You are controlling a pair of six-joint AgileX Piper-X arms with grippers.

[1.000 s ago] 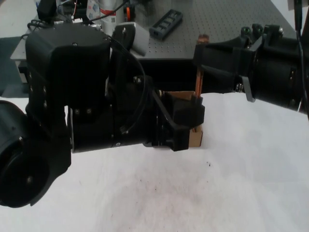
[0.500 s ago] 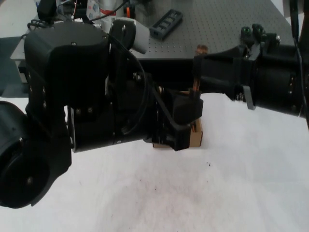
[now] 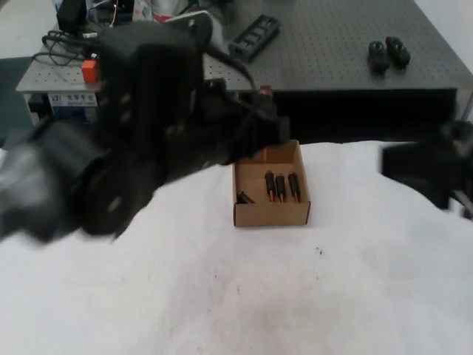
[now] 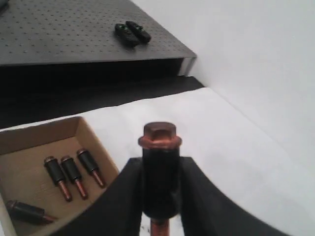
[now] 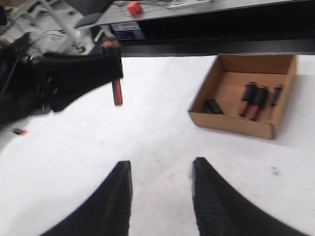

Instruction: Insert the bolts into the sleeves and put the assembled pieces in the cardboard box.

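My left gripper (image 4: 160, 173) is shut on a black sleeve (image 4: 160, 183) with a copper bolt (image 4: 160, 135) pushed through it, its hex head on top. It holds this piece in the air to the left of the cardboard box (image 3: 270, 213), as the right wrist view shows for the bolt (image 5: 116, 92) and the box (image 5: 231, 125). In the box lie three assembled pieces (image 4: 71, 174) side by side and one more (image 4: 27, 211) apart. My right gripper (image 5: 160, 196) stands open over the white cloth with nothing between its fingers.
A white cloth (image 3: 295, 296) covers the bench around the box. Behind it stands a black perforated board (image 3: 332, 37) with two small black parts (image 3: 388, 50), a black tray (image 3: 253, 35) and an orange block (image 3: 89, 69). My right arm (image 3: 432, 174) is at the right edge.
The right gripper let go of the bolt's top and pulled back to the right. The left arm swung up and to the left, away from above the box, still holding the sleeve with the bolt.
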